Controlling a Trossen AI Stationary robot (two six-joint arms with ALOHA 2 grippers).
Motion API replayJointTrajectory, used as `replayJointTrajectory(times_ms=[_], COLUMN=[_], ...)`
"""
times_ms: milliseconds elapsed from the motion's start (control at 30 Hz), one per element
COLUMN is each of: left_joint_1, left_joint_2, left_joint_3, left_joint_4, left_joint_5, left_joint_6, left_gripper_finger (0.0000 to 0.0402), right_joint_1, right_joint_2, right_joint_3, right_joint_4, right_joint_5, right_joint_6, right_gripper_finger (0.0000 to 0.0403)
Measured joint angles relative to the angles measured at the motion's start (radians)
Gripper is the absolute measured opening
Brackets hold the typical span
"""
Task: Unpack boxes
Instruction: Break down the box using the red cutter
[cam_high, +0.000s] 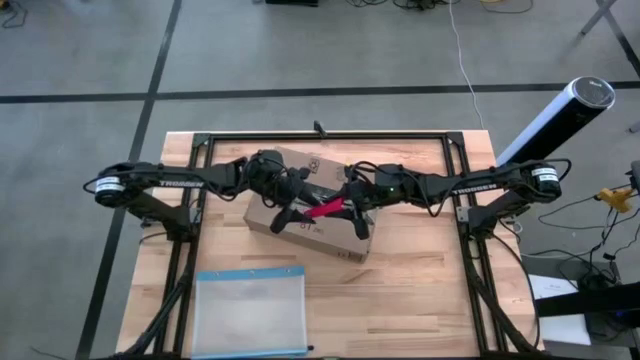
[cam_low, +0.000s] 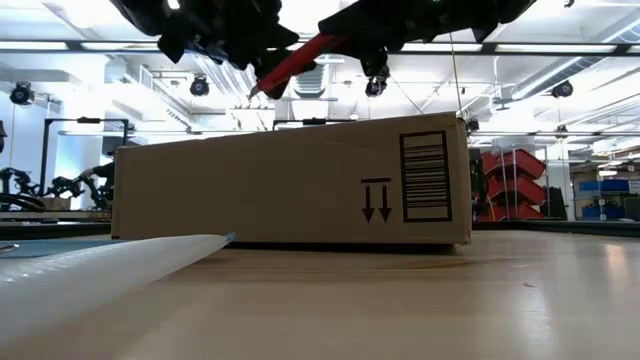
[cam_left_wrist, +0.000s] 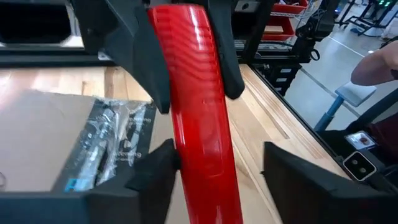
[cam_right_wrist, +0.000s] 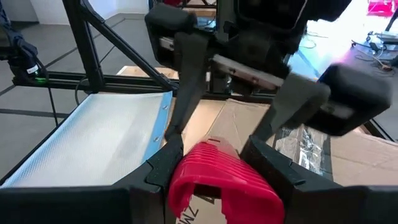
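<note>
The brown cardboard box (cam_high: 325, 238) lies flat in the middle of the table, shiny tape (cam_left_wrist: 112, 143) along its top. Above it hangs a small red tool (cam_high: 322, 208). My right gripper (cam_right_wrist: 214, 168) comes from the table's right and is shut on the tool. My left gripper (cam_left_wrist: 217, 174) comes from the left and is open, its fingers standing on either side of the tool's other end. In the low view the tool (cam_low: 295, 62) slants down toward the left, clear of the box (cam_low: 290, 190). My right gripper pinches the red tool's ribbed right end (cam_right_wrist: 211, 158) between its two fingers, coming level from the table's right, along the tool. The tool is lifted clear of the box, its free end slanting down. My left gripper: one finger (cam_left_wrist: 155, 171) is close beside the tool; I cannot tell whether it touches.
A clear plastic pouch with a blue edge (cam_high: 250, 310) lies flat near the table's front left. A dark metal frame (cam_high: 320, 135) runs around the table's back and sides. Bare wood shows at the front right (cam_high: 400, 300).
</note>
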Motion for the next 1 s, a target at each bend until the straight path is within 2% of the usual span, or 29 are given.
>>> replayJointTrajectory(times_ms=[167, 300, 700, 1000], left_joint_1=[0.000, 0.000, 0.000, 0.001], left_joint_2=[0.044, 0.064, 0.060, 0.060], left_joint_3=[0.000, 0.000, 0.000, -0.001], left_joint_4=[0.038, 0.060, 0.067, 0.066], left_joint_5=[0.001, 0.000, 0.000, -0.001], left_joint_6=[-0.015, -0.017, -0.020, -0.035], left_gripper_finger=[0.0284, 0.0278, 0.0193, 0.0090], right_joint_1=[0.001, 0.006, 0.011, 0.011], right_joint_2=[0.000, 0.000, 0.000, 0.000], right_joint_3=[0.000, 0.000, 0.000, 0.000], right_joint_4=[0.014, 0.013, -0.017, -0.015], right_joint_5=[0.001, -0.005, -0.016, -0.001], right_joint_6=[0.004, 0.008, 0.009, -0.006], right_gripper_finger=[0.0127, 0.0127, 0.0127, 0.0127])
